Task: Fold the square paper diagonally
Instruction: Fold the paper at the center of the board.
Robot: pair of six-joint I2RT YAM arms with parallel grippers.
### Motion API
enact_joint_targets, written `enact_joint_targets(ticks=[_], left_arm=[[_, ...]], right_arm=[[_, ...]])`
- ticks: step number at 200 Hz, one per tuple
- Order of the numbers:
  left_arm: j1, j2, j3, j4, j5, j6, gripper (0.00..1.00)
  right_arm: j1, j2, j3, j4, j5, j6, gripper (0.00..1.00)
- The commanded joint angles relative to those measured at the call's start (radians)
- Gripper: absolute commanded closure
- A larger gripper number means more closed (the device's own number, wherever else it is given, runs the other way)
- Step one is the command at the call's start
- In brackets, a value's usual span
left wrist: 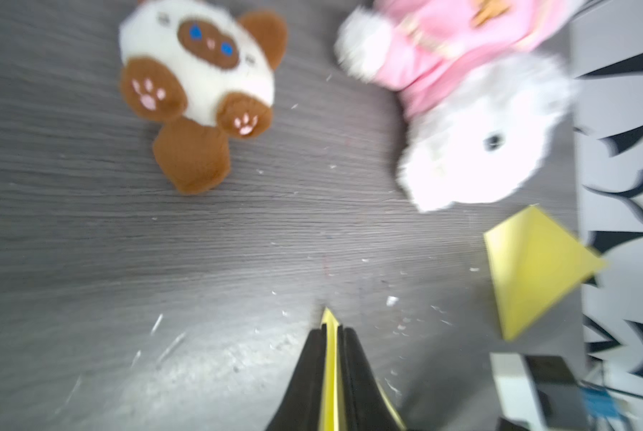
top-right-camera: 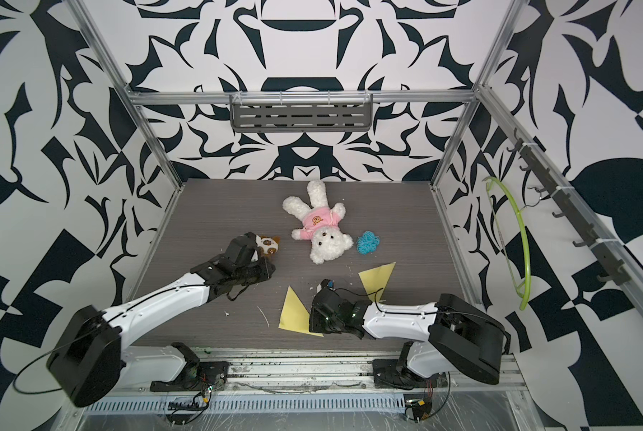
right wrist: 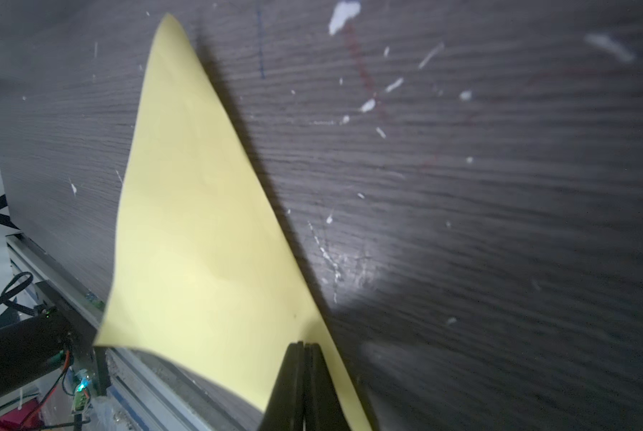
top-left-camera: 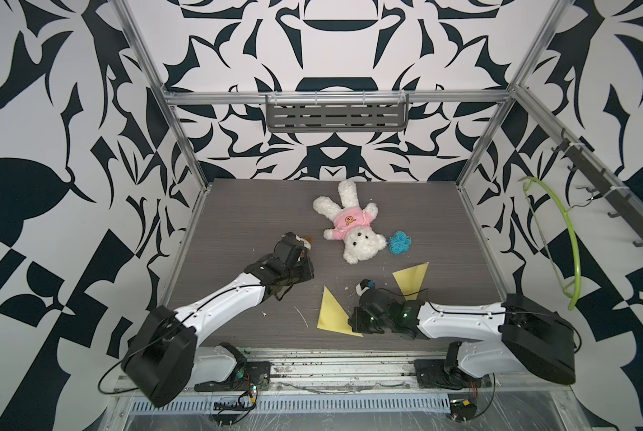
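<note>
A yellow paper triangle [top-left-camera: 333, 313] [top-right-camera: 293, 313] sits near the table's front edge, part of it under my right gripper [top-left-camera: 351, 322] [top-right-camera: 312, 321]. In the right wrist view this sheet [right wrist: 200, 224] curls up off the table and throws a wide shadow, and my right gripper [right wrist: 303, 343] is shut at its edge. My left gripper [top-left-camera: 306, 270] [left wrist: 331, 328] hovers further left; in its wrist view the same yellow sheet shows between its black fingers [left wrist: 305, 373] and pokes past them. In both top views its body is clear of that sheet. A second yellow folded sheet [top-left-camera: 411, 278] [left wrist: 532, 268] lies to the right.
A white teddy in a pink shirt [top-left-camera: 349, 231] lies mid-table, with blue yarn [top-left-camera: 400, 242] to its right. A small brown-and-white plush [top-right-camera: 269, 244] [left wrist: 200, 74] sits just beyond the left gripper. A green hanger [top-left-camera: 569, 239] hangs on the right wall. White scraps dot the table [top-left-camera: 237, 224].
</note>
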Motion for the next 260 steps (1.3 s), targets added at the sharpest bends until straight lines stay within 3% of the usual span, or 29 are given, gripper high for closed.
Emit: enact_joint_targets(ticks=[1, 68, 103, 133, 175, 206, 260], left_arm=[[0.003, -0.089, 0.004, -0.079, 0.014, 0.037, 0.8], [0.004, -0.292, 0.044, -0.151, -0.061, 0.089, 0.45], [0.004, -0.316, 0.028, -0.117, 0.033, 0.061, 0.53], [-0.008, -0.336, 0.004, -0.116, 0.09, 0.036, 0.61], [-0.032, -0.365, -0.068, -0.171, 0.064, -0.015, 0.66], [-0.047, -0.395, -0.125, -0.18, 0.077, -0.057, 0.69], [-0.212, -0.358, -0.2, -0.105, 0.016, -0.182, 0.73]], right_arm=[[0.001, -0.055, 0.126, -0.174, 0.065, -0.089, 0.88], [-0.046, -0.082, 0.269, -0.318, 0.085, -0.199, 0.83], [-0.071, -0.116, 0.248, -0.317, 0.072, -0.21, 0.9], [-0.065, -0.111, 0.212, -0.206, -0.049, -0.199, 0.95], [0.051, -0.008, 0.226, -0.072, -0.071, -0.162, 0.96], [0.069, 0.09, 0.214, 0.01, -0.071, -0.127, 0.98], [0.068, 0.227, 0.177, 0.119, -0.092, -0.079, 1.0]])
